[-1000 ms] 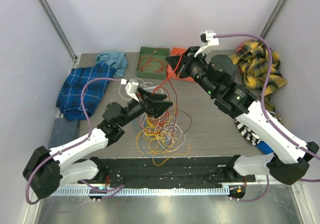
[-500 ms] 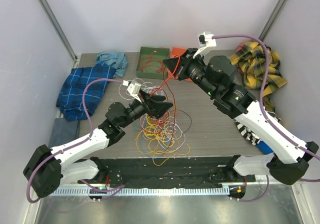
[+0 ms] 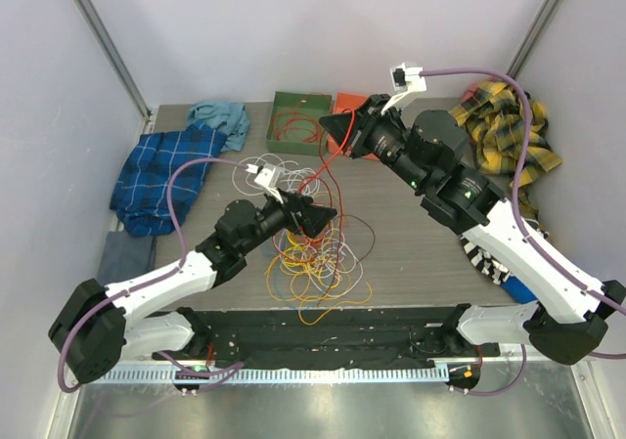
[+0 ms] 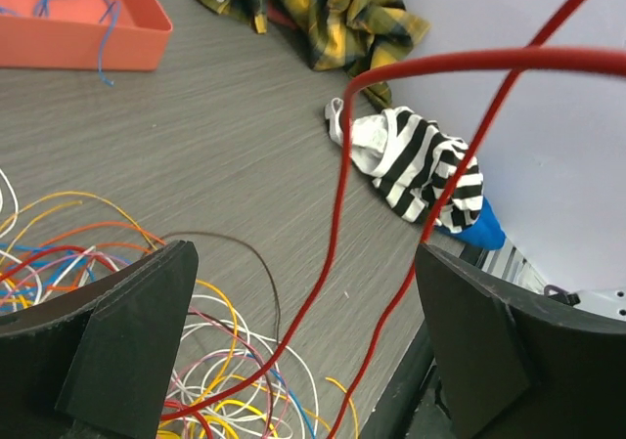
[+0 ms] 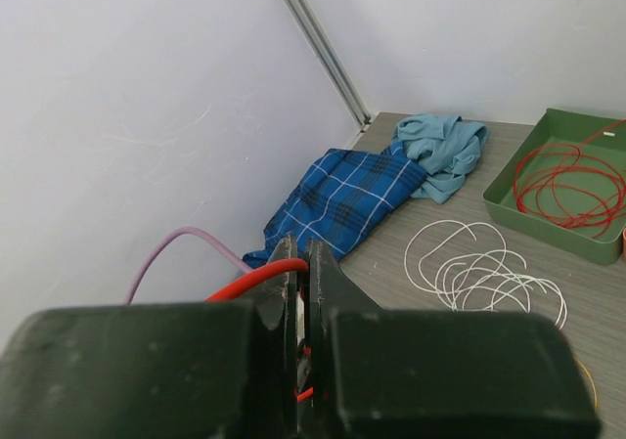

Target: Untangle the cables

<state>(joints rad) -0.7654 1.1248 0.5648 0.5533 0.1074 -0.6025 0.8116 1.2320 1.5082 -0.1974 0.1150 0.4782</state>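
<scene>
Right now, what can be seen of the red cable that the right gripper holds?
The red cable is a thin, glossy wire that looks plastic-coated. One part is pinched between the shut fingers of the right gripper, raised above the table. From there it hangs down in a slack loop. It passes between the wide-open fingers of the left gripper, which do not grip it, and runs into the tangle of cables on the table.

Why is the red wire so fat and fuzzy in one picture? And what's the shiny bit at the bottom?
Left wrist view: the red cable hangs close to the lens, so it looks thick and a little soft. Top view: the metal strip at the near edge glares under the light.
</scene>
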